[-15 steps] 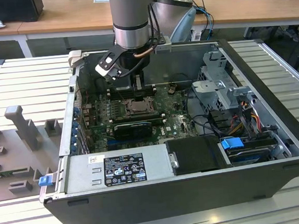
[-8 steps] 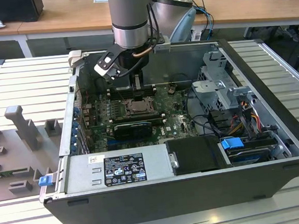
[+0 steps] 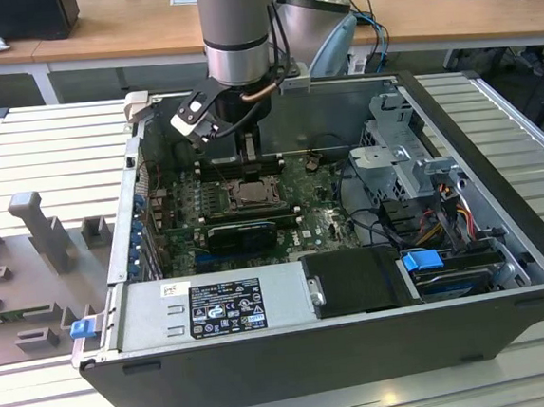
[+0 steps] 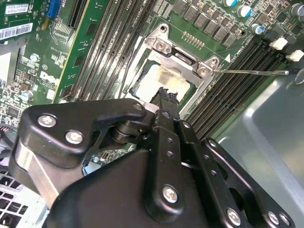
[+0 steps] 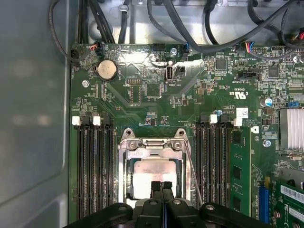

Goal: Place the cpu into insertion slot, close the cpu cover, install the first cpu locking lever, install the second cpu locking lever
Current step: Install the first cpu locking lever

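In the exterior view the gripper [image 3: 247,158] hangs inside the open case [image 3: 504,240], at 12 o'clock of the slot [image 3: 249,194]; a black card [image 3: 241,233] lies at the slot's 6 o'clock. In both wrist views the cpu [image 5: 152,172] sits in the slot with the cover [image 5: 152,144] down around it. The fingers [image 5: 156,186] are pressed together, their tips at the cpu's top. A thin lever [image 4: 251,72] angles out over the memory slots [image 4: 228,90].

In both wrist views the gripper [image 5: 162,185] [image 4: 166,94] hides part of the cpu [image 5: 154,172] and cover [image 5: 151,147]. 1 lever [image 5: 191,171] disappears behind it. The exterior view's top edge cuts off the arm [image 3: 235,26].
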Action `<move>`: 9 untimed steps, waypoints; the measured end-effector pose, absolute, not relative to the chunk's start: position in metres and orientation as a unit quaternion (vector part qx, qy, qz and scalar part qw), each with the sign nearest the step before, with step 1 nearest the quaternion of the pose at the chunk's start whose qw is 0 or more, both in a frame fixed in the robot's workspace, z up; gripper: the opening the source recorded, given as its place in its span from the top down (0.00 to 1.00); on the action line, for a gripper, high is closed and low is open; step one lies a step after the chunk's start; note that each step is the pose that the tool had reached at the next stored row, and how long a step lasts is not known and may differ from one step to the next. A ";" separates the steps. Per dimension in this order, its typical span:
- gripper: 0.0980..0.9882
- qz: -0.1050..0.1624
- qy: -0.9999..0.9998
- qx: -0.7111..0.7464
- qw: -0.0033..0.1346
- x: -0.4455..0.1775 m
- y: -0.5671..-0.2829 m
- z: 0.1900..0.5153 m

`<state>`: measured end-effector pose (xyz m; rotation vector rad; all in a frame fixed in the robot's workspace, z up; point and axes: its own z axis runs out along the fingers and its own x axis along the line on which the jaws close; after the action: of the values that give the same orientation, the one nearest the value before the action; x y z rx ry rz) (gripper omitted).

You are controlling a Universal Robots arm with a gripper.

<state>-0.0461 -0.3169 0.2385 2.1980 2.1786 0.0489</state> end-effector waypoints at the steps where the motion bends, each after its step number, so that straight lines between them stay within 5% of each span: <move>1: 0.99 0.016 0.704 0.710 0.023 -0.046 -0.317 0.239; 9: 0.99 0.016 0.704 0.710 0.023 -0.046 -0.317 0.248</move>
<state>-0.0461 -0.3169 0.2483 2.1980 2.1786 0.0489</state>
